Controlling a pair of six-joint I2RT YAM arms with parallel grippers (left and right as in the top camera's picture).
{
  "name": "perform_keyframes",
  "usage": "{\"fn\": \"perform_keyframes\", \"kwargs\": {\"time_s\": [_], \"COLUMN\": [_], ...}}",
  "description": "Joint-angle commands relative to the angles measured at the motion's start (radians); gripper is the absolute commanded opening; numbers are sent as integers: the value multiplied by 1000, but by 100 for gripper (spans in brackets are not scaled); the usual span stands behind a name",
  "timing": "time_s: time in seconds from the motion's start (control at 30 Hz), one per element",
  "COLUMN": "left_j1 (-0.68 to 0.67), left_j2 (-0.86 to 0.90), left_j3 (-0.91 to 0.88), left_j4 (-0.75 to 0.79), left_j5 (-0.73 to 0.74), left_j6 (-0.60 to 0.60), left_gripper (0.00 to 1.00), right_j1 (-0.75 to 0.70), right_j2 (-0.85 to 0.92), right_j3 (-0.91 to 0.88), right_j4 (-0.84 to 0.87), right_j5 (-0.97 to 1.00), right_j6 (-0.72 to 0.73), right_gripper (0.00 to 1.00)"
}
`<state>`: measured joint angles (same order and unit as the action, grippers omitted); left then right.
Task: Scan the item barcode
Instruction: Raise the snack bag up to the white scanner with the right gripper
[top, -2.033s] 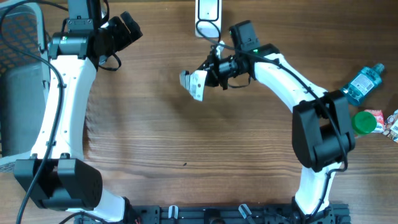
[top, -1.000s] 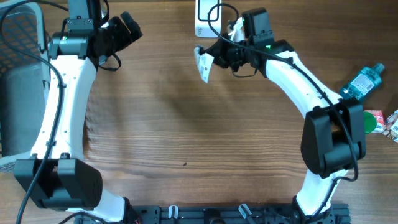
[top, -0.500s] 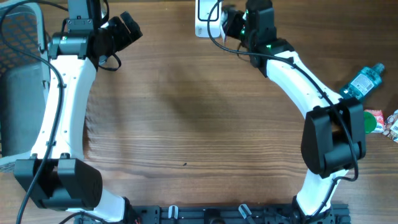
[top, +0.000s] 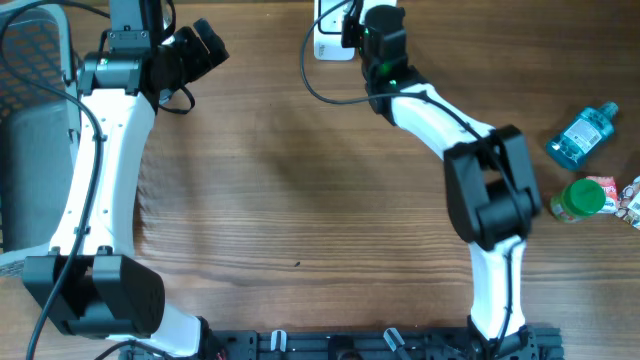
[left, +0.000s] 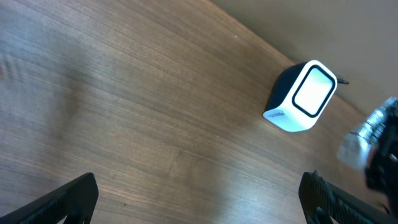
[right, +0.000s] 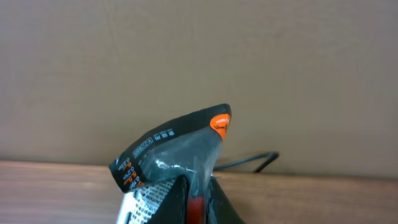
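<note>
My right gripper (right: 198, 194) is shut on the item, a small black, orange and clear plastic packet (right: 177, 146) with printed text, held upright. Overhead, that gripper (top: 354, 22) is at the table's far edge, right beside the white barcode scanner (top: 326, 40), and the arm hides the packet. The left wrist view shows the scanner (left: 303, 96) with its window tilted up, and the packet (left: 359, 138) as a silvery blur to its right. My left gripper (left: 205, 208) is open and empty over bare wood, at the upper left overhead (top: 203, 45).
A blue bottle (top: 582, 132), a green-lidded jar (top: 573, 200) and small packets (top: 629, 197) lie at the right edge. A grey bin (top: 30, 130) stands at the far left. The scanner's black cable (right: 249, 163) trails along the back wall.
My right arm has carried the packet from mid-table up and back to the scanner at the far edge, its elbow swinging left. The left arm has not moved.
</note>
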<state>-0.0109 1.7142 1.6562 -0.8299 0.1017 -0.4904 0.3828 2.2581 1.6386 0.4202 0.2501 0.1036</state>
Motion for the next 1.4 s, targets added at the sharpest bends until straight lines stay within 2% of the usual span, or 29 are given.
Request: {"fn": "perform_keyframes", "kwargs": {"time_s": [0.0, 0.13, 0.3, 0.5, 0.7, 1.07, 1.17, 1.27, 1.37], "left_j1": [3, 3, 3, 3, 3, 3, 3, 3, 3], "left_j2": [-19, -19, -19, -19, -19, -19, -19, -19, -19], "left_j3": [14, 14, 14, 14, 14, 14, 14, 14, 14], "left_j4": [1, 1, 1, 1, 1, 1, 1, 1, 1], "left_j5": [-6, -6, -6, -6, -6, -6, -6, -6, -6], "left_j6": [16, 16, 16, 16, 16, 16, 16, 16, 16], "left_gripper": [100, 100, 100, 100, 100, 100, 100, 100, 100], "right_j1": [8, 47, 89, 68, 47, 37, 38, 37, 40], "right_j2": [129, 230, 288, 307, 331, 338, 341, 343, 354], "right_j3": [208, 371, 375, 375, 374, 374, 374, 374, 374], "right_j4": [-26, -47, 30, 97, 108, 136, 137, 138, 143], "right_j5": [41, 25, 4, -58, -144, -269, -278, -291, -294], "right_j6": [-157, -325, -640, -713, -908, -903, -881, -791, -782], "right_gripper": [5, 5, 5, 5, 5, 5, 5, 5, 5]}}
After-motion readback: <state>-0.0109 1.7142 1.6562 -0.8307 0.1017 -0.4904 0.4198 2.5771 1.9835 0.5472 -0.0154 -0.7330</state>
